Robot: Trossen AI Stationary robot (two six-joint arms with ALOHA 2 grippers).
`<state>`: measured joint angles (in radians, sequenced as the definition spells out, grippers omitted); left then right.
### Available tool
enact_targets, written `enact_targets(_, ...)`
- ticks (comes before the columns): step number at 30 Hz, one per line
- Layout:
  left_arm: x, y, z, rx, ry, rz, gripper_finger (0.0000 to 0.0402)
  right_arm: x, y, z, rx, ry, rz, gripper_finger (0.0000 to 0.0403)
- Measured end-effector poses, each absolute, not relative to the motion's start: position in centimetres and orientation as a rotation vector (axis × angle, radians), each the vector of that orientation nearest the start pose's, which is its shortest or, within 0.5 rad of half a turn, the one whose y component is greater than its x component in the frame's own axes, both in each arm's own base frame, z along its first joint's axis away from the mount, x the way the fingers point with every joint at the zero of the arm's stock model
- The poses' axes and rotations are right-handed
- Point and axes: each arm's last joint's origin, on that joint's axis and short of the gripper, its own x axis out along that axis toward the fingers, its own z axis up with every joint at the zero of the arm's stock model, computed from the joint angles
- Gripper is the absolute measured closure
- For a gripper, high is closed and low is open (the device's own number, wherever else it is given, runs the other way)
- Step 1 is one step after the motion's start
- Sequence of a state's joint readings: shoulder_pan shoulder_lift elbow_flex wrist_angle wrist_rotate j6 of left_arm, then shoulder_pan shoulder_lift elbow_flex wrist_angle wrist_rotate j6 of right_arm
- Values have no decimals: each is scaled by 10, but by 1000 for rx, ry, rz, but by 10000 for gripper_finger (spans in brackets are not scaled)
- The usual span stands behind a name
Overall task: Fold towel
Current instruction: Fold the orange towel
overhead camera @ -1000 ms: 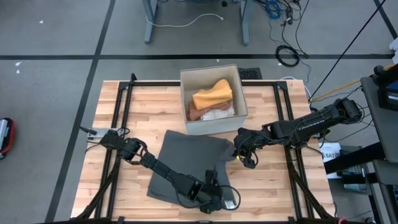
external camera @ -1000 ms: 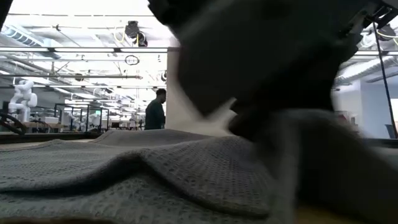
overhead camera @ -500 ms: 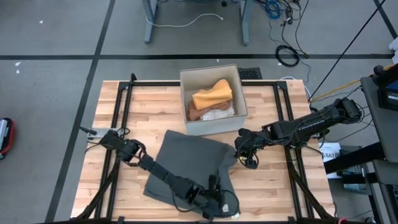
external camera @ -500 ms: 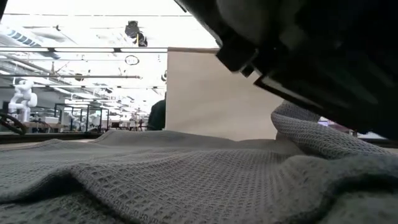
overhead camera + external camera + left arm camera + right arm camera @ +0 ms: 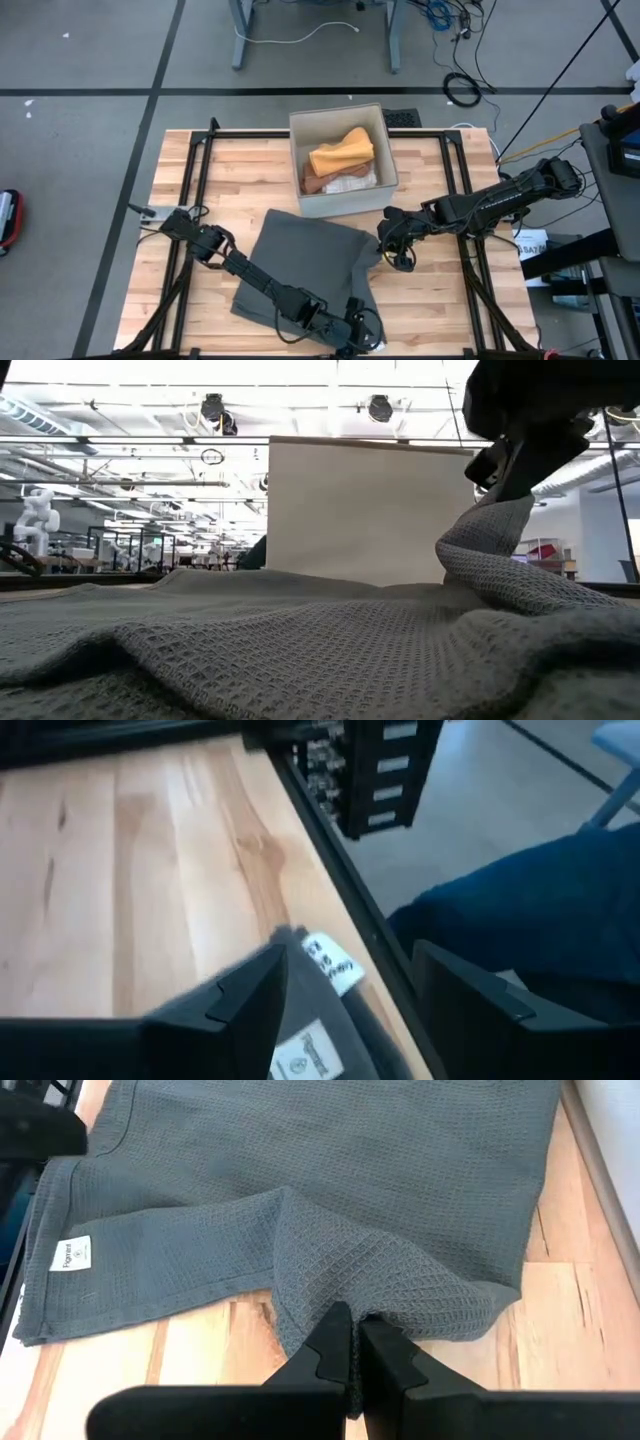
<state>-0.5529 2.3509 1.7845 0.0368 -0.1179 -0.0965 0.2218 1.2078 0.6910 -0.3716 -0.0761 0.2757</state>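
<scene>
A grey waffle-weave towel (image 5: 300, 265) is spread over the middle of the wooden worktop (image 5: 220, 170), just in front of an open white box (image 5: 341, 158) that stands at the far centre. Inside the box an orange cloth (image 5: 342, 153) is seen lying on top of a brown one and a pale one.

The towel's right edge is pinched by the right gripper (image 5: 398, 256), whose fingers are clenched together on the fabric. In the right wrist view the two dark fingers (image 5: 330, 1342) are pressed tight with a raised ridge of the weave gathered between them, and a white label (image 5: 70, 1253) is seen sewn near the towel's near right corner. In the low view that pinched edge is lifted into a peak (image 5: 490, 545) above the rest of the cloth, which lies in soft folds across the foreground.

The left gripper (image 5: 362, 338) is found at the near edge of the worktop, at the towel's near right corner. Its fingers (image 5: 245, 995) stand apart, and between them the corner of the grey cloth with two white tags (image 5: 334, 963) is seen; whether the cloth is being touched cannot be told. Beyond that corner, off the worktop's edge, a piece of blue fabric (image 5: 520, 910) is visible.
</scene>
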Motion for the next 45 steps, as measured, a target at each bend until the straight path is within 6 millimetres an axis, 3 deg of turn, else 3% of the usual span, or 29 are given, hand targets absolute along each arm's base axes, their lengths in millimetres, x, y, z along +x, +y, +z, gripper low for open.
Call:
enact_targets(7,455,-279,132,35,540,-427,179,224,53,207,194,915,151,401)
enact_targets(24,461,-279,116,7,526,-481,179,227,53,209,204,881,153,401)
enact_targets(33,468,-262,107,-13,571,-350,179,228,53,210,195,866,157,401)
enact_targets(45,467,-265,100,-52,614,-488,179,228,54,210,192,866,160,401)
